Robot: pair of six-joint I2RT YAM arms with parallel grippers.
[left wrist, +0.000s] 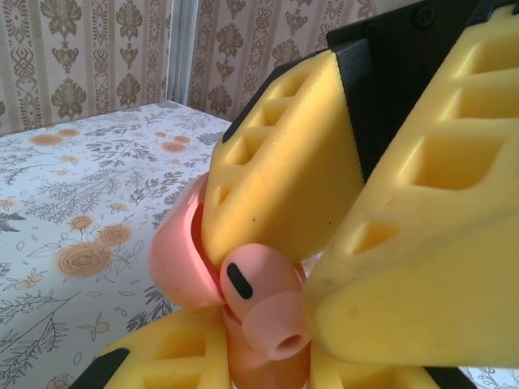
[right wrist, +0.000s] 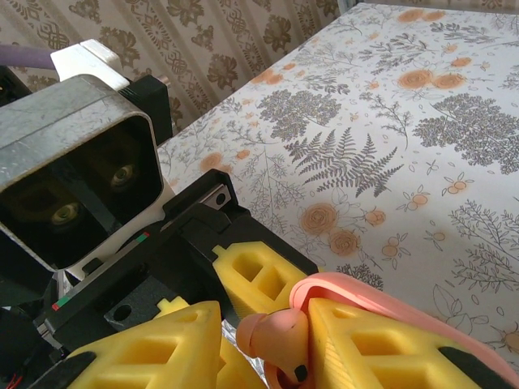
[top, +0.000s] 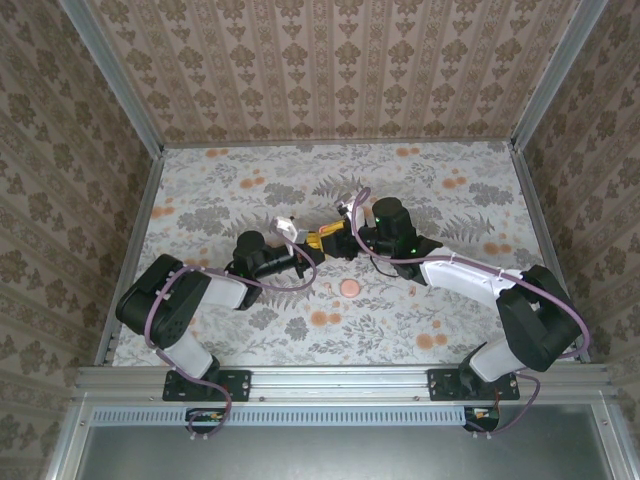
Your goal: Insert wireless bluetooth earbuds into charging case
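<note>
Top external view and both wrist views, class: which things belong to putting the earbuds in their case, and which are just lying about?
Belongs to the job:
- earbud, between the right tool's open fingers
- charging case, held by the left tool

Just lying about:
- flat round pink disc, alone on the table, near the arms

Worktop (top: 250, 190): white ground, grey fern and leaf print, scattered orange blossoms. Walls (top: 330, 60): beige with brown damask motifs. Claw pads (right wrist: 381, 348): yellow foam on black mounts. Earbud (left wrist: 259, 284): coral-pink with one black oval mark. Charging case (left wrist: 174, 259): same coral-pink. Flat disc (top: 349, 288): pink.
</note>
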